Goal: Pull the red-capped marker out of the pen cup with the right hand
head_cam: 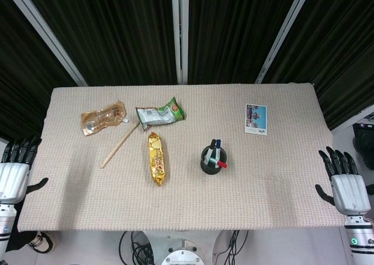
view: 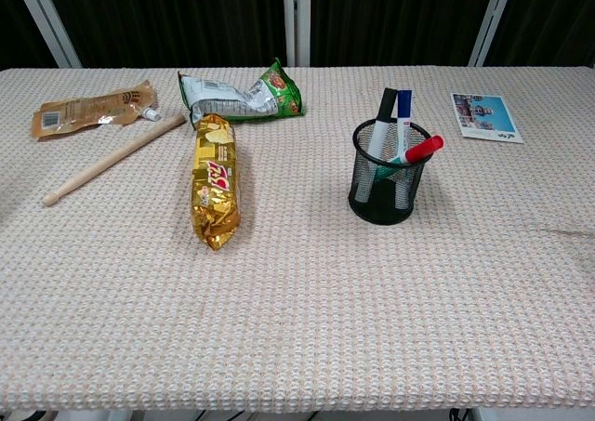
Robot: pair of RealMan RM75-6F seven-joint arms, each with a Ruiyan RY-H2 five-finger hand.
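The red-capped marker leans out over the rim of the black mesh pen cup, while the right hand and left hand rest empty with fingers apart.

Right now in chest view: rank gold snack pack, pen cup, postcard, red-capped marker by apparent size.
1. gold snack pack
2. pen cup
3. postcard, though it lies farther back and foreshortened, so it is unsure against the cup
4. red-capped marker, mostly hidden inside the cup
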